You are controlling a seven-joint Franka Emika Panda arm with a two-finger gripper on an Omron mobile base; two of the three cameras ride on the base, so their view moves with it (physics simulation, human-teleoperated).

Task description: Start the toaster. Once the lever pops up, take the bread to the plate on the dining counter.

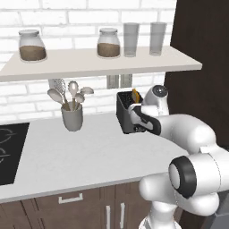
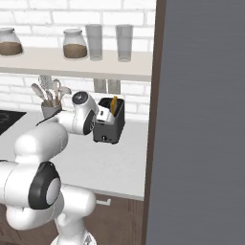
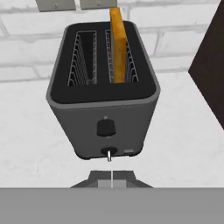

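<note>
Two slots run along the top of the toaster (image 3: 103,96); the bread (image 3: 118,43) stands upright in the right-hand one as the hand view shows it, its orange crust rising well above the top edge. Toaster sits on the white desk (image 1: 89,156), near the brick wall and just beside the dark tall cabinet (image 1: 201,40). On its near face: a dark blocky lever in the middle, a small dark round knob with a pale pointer low down near the bottom edge. Tool (image 3: 112,180) hangs just in front of that lower face, fingers pressed together, nothing between them; whether the tips touch the knob I cannot tell. Utensil cup (image 1: 72,117) with spoons stands to the left of the toaster, well apart. Shelf (image 1: 89,62) above carries two jars and two glasses. Black hob (image 1: 9,152) at the far left edge of the desk.
</note>
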